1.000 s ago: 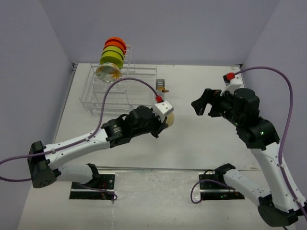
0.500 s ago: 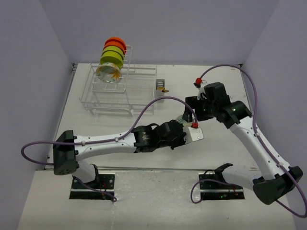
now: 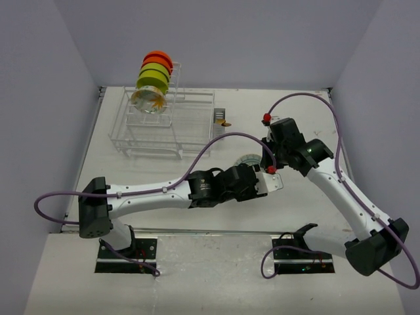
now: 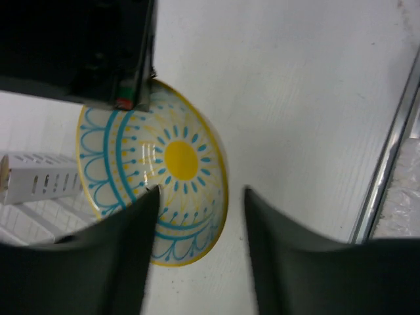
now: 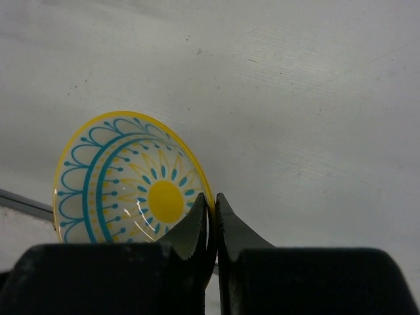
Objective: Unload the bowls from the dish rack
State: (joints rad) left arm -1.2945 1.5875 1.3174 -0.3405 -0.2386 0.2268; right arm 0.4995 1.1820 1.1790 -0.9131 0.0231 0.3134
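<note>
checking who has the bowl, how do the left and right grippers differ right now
The left gripper is open and spread wide. The right gripper is pinched shut on the rim of the flower-patterned bowl. The left gripper holds nothing, while the right gripper has the bowl. Both are close to that one bowl.

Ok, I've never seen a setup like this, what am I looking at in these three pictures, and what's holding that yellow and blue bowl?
These are two robot arms bolted to a white table. The wide picture comes from a fixed camera above and behind them; the other two come from a camera on each wrist, looking past its own fingers. The right gripper is pinched shut on the rim of the patterned bowl. The left gripper is open, hovering over the same bowl. At the back left, a white dish rack holds more bowls, orange and green, standing on edge.
</note>
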